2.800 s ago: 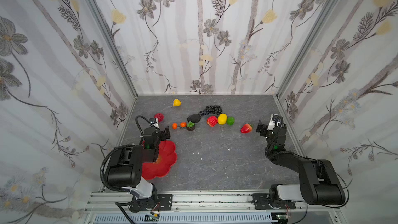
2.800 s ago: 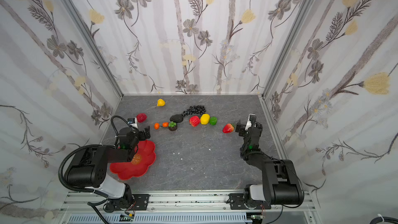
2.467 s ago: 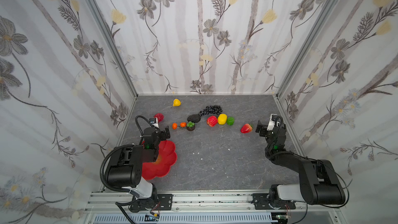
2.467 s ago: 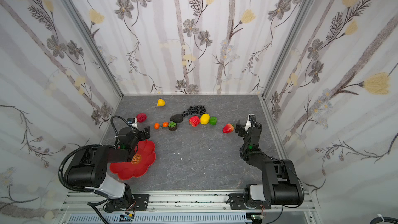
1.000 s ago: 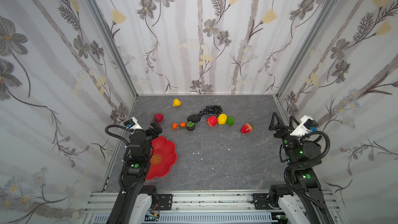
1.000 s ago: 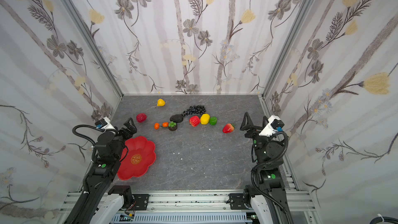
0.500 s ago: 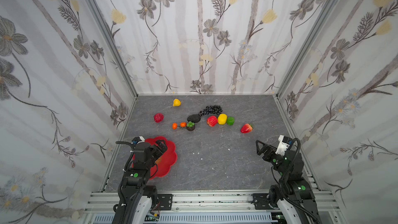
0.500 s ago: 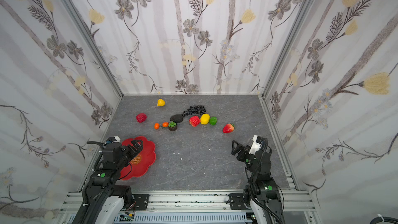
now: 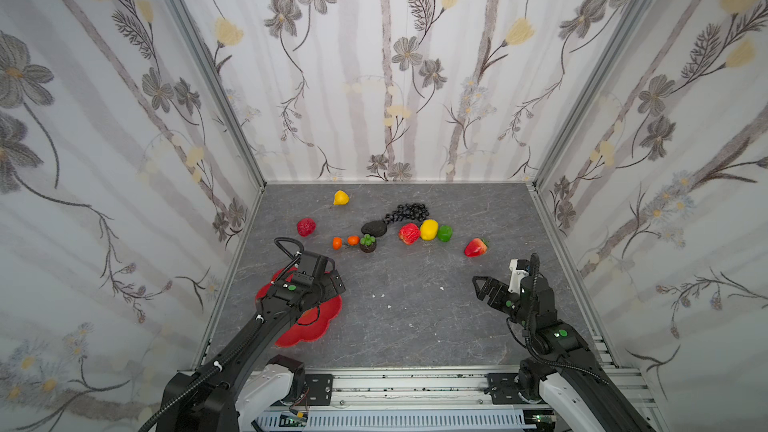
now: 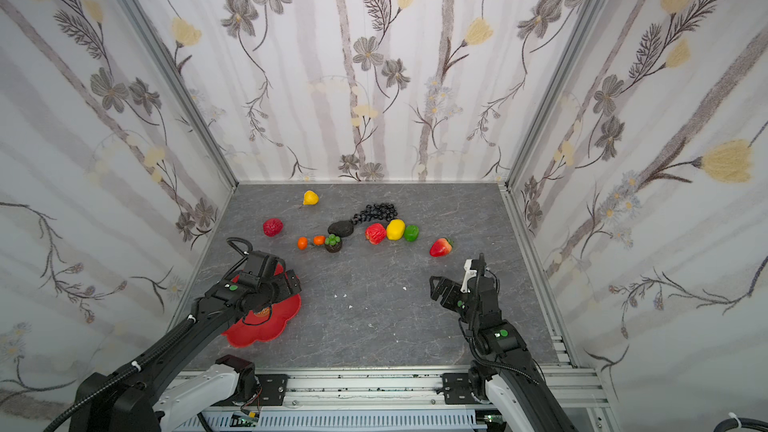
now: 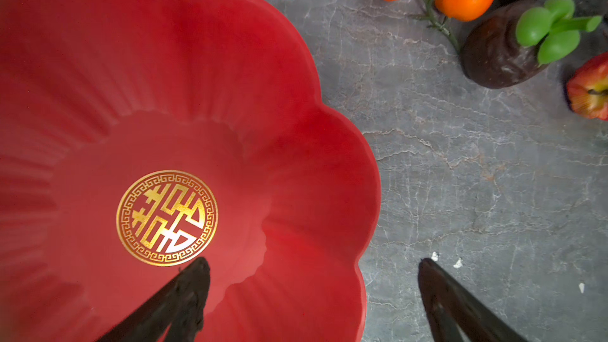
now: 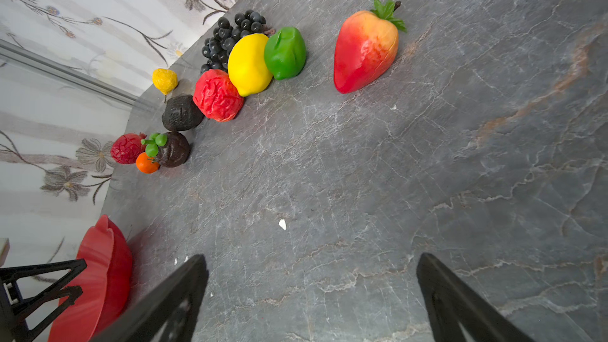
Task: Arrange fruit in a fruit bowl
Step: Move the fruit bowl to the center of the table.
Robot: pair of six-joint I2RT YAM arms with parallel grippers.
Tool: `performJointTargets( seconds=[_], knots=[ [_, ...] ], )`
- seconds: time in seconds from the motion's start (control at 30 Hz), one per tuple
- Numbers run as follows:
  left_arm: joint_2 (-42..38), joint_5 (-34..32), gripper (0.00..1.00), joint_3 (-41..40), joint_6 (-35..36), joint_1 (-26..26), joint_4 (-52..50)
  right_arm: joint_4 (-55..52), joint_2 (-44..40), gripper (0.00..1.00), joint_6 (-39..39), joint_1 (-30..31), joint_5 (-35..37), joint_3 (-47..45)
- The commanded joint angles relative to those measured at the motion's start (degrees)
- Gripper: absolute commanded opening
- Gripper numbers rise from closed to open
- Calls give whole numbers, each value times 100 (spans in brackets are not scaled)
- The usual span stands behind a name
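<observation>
- Fruit bowl (image 9: 328, 314): a shallow red dish with a scalloped rim and a gold mark (image 11: 166, 217) at its centre. It stands on the near-left part of the grey counter (image 9: 415, 326), partly covered by the left arm in both top views.
- Fruit: every piece lies on the counter beyond the bowl, in a loose row across the middle.
- Two small oranges (image 9: 353, 240) are the nearest to the bowl, with a dark brown fruit (image 9: 368, 246) topped by green leaves just beside them.
- Black avocado (image 9: 374, 227) lies behind those, and the dark grapes (image 9: 409, 212) trail from just beside it.
- Red apple (image 9: 409, 233), lemon (image 9: 429, 229) and green fruit (image 9: 444, 233) sit side by side, each touching the next.
- Strawberry (image 9: 475, 247) lies apart, toward the right.
- Crinkled red fruit (image 9: 306, 226) lies apart at the left, and the yellow pear (image 9: 340, 197) is near the back wall.
- Left fingers (image 11: 184, 297): spread wide and grasping nothing. One tip is over the bowl's inside beside the gold mark, the other outside the rim over the counter.
- Right fingers (image 12: 171, 301): spread wide and grasping nothing, above bare counter at the near right. The strawberry is the closest fruit.
- Walls (image 9: 374, 76): floral wallpaper on three sides.
</observation>
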Motion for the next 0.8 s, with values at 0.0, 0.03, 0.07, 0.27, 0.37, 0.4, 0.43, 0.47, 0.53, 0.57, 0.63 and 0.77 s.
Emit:
performJointTargets(
  seconds=[0.0,0.03,0.07,0.27,0.37,0.4,0.43,0.47,0.53,0.57,0.63,0.77],
  knots=[
    [345,-183,100,200,176,-137,59,374,144,99,55,178,337,86],
    [463,-202,100,259,207,-183,55,431,184,99,97,261,421,85],
    [565,-205,100,302,231,-223,58,485,214,99,132,335,490,91],
    [1277,-38,100,607,382,-391,83,575,552,99,126,655,714,314],
    [1681,-140,100,828,451,-526,-140,383,604,99,59,713,764,436],
    [1799,-180,100,888,464,-582,-204,365,613,99,50,717,793,444],
    [1903,-212,100,930,473,-631,-244,343,626,99,59,732,819,453],
    [1979,-237,100,957,473,-669,-269,306,643,99,51,732,858,456],
    [2139,-254,100,1016,448,-714,-324,26,744,99,71,730,1090,570],
    [2191,-246,100,1036,447,-723,-353,-107,805,99,91,735,1208,623],
    [2286,-232,100,1057,447,-785,-381,-211,951,99,115,733,1320,696],
    [2449,-22,100,1135,445,-925,-336,-107,1132,99,145,732,1238,713]
  ],
)
